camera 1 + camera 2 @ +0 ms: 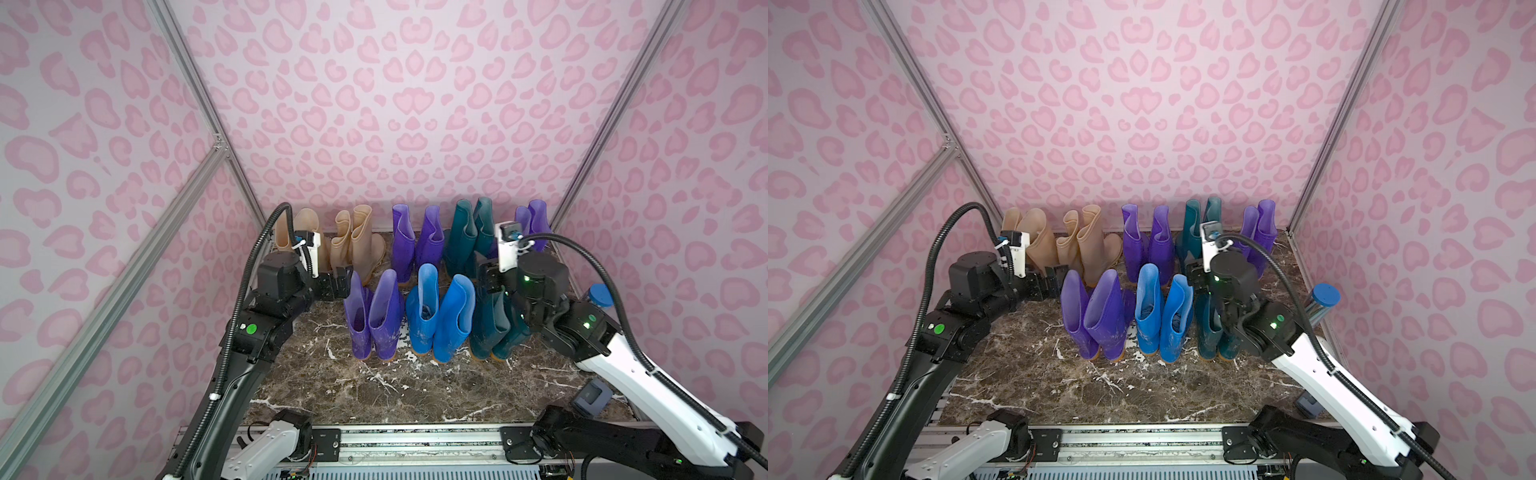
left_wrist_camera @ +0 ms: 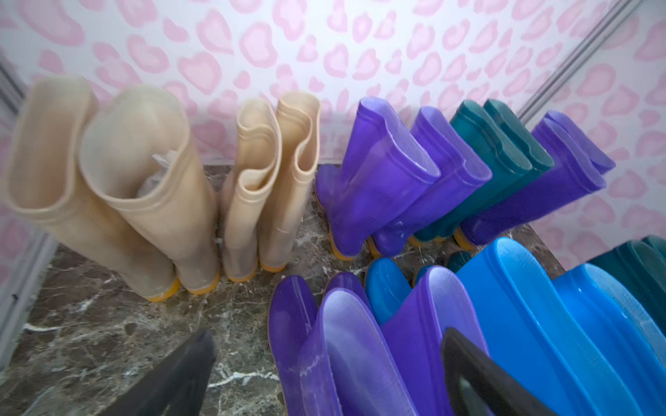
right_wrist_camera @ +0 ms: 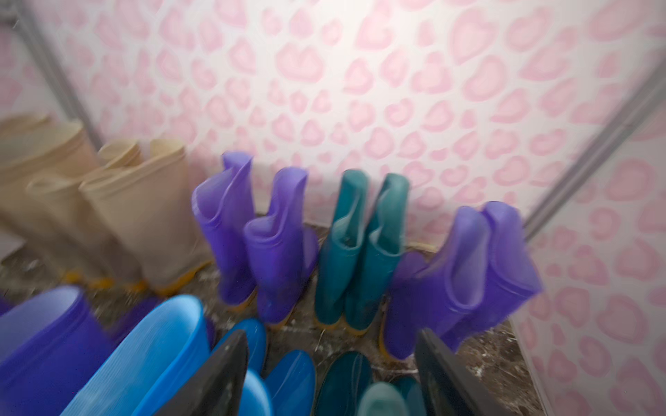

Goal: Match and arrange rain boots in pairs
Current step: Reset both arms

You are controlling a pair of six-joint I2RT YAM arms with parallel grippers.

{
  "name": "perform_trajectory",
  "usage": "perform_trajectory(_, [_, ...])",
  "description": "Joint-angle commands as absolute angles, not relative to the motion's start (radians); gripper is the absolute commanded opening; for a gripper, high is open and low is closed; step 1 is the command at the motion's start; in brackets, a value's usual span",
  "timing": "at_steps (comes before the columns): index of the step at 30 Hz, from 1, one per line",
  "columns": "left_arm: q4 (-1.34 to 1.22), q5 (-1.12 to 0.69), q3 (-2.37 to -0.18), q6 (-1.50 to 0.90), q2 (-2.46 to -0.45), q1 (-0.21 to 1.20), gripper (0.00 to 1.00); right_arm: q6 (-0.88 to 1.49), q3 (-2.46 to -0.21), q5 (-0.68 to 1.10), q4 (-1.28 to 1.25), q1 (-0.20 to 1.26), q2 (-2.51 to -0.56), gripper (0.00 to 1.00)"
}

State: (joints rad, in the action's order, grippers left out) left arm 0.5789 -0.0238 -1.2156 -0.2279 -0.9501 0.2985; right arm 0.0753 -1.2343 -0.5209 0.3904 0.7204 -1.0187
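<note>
Rain boots (image 1: 453,316): stand upright in two rows on marble tabletop (image 1: 374,395), paired by colour. Back row along wall — left beige pair (image 2: 108,173), second beige pair (image 1: 357,241), back purple pair (image 1: 415,241), back teal pair (image 1: 469,232), corner purple pair (image 1: 534,220). Front row — front purple pair (image 1: 374,316), blue pair (image 1: 440,316), front teal pair (image 1: 490,328).

Left gripper (image 1: 338,284): hangs with jaws spread wide, grasping nothing, just beside front purple pair's tops.

Right gripper (image 1: 490,278): hovers above front teal pair's tops, jaws released and apart, nothing clamped; wrist view blurred.

Cylinder with blue cap (image 1: 600,297): stands by right wall, partly hidden behind right arm.
</note>
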Motion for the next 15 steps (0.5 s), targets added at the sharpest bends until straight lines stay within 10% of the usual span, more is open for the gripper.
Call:
perform_trajectory(1, [0.603, 0.134, -1.240, -0.235, -0.911, 0.297, 0.99, 0.057, -1.154, -0.732, 0.218, 0.715, -0.910, 1.00])
perform_trajectory(6, [0.666, 0.340, -1.237, -0.244, -0.858, 0.297, 0.99, -0.026, -0.830, -0.994, -0.208, 0.664, -0.689, 1.00])
perform_trajectory(15, [0.386, 0.368, -1.024, -0.104, -0.848, 0.238, 0.99, 0.172, -0.740, -0.489, -0.147, -0.058, -0.684, 1.00])
